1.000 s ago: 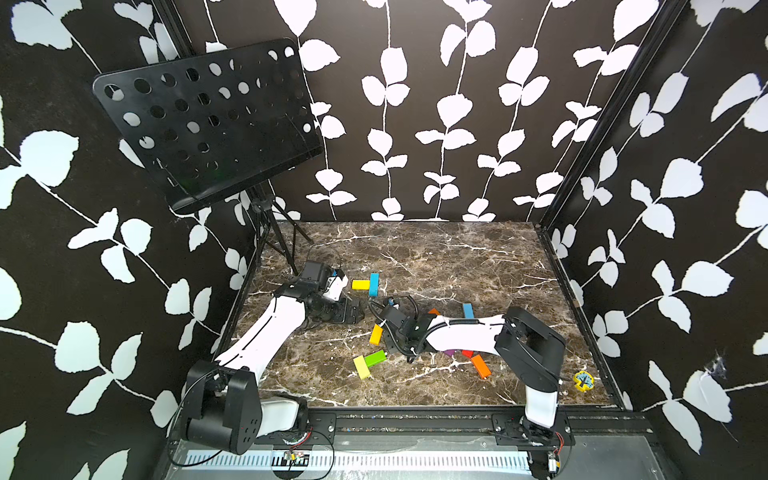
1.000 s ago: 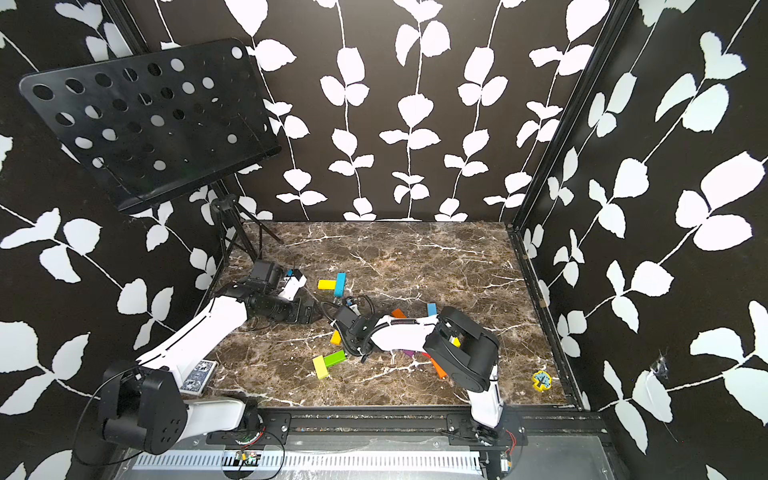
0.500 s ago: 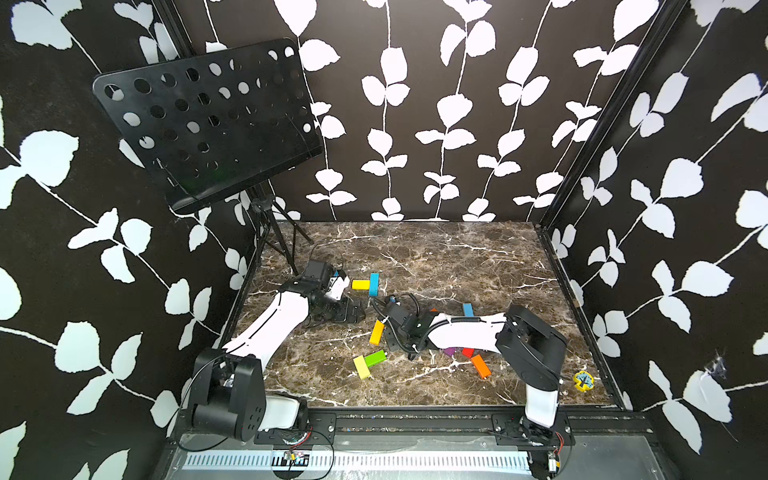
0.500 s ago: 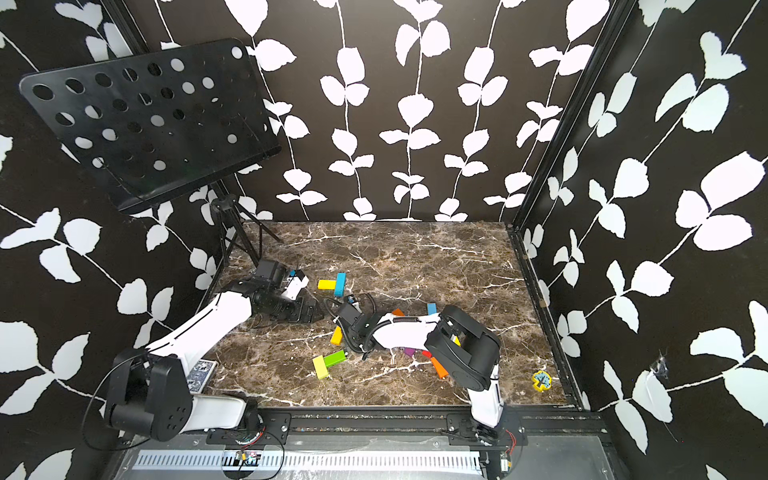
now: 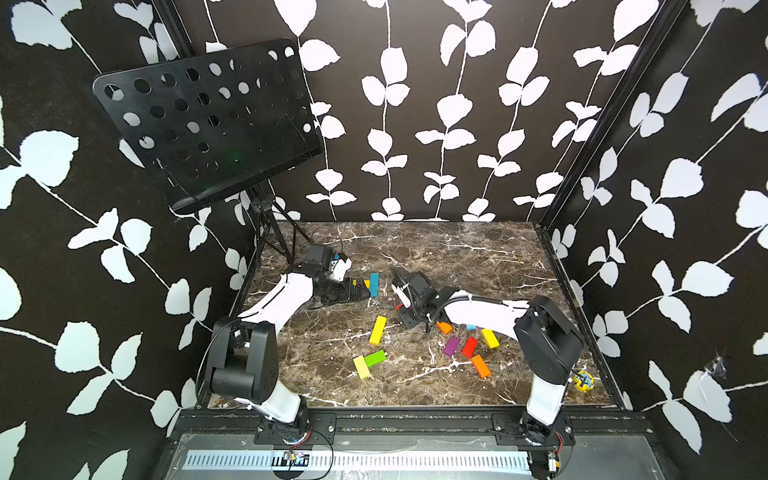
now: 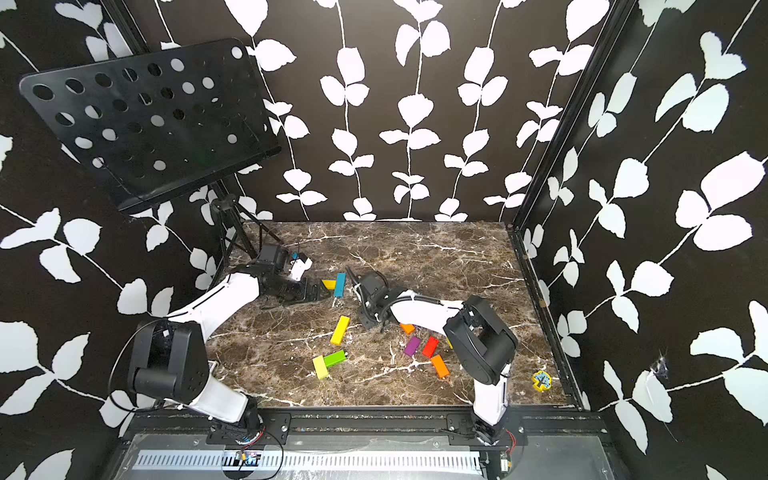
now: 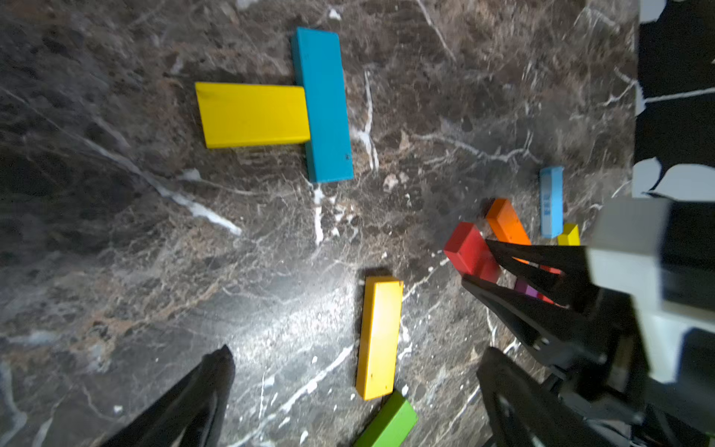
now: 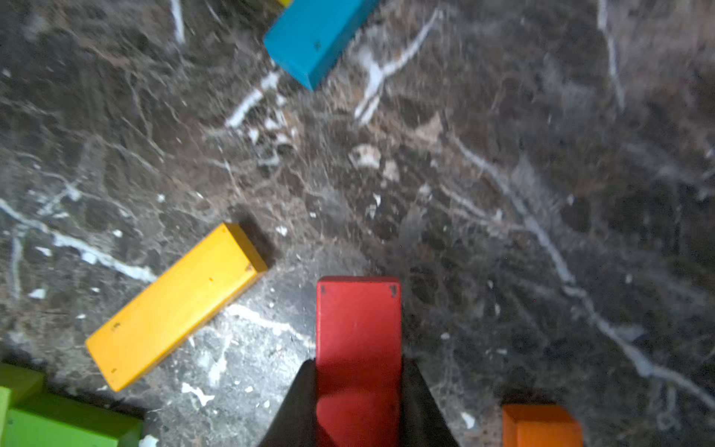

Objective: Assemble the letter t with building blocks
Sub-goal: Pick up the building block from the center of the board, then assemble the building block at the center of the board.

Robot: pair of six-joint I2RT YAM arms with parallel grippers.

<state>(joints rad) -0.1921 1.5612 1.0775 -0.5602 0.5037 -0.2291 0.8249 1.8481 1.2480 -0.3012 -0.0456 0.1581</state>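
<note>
In both top views the left gripper (image 5: pixel 360 292) is sitting with its jaws wide apart and nothing between them. It is just beside the started letter t (image 6: pixel 336 284), so far only a short yellow block (image 5: pixel 367 283) butting the side of a teal bar (image 5: pixel 374 284), toward the far left of the marble table (image 5: pixel 457 253). The right gripper (image 5: pixel 401 307) is hovering near it, with the other building blocks (image 5: pixel 451 345) lying loose by its arm. Left wrist view: the right gripper is pinching a red block (image 7: pixel 470 251) by one end with most of it sticking out past the tips, so it is probably risking a pivot or slip at set-down. Right wrist view: the jaws are clamping the red block's long sides, the teal bar's end is showing ahead, and a long yellow bar (image 8: pixel 176 305) is lying off to one side. Likely trouble: the red block going down crooked and shoving the teal bar off the yellow block, or the two grippers bumping, being this close.
</note>
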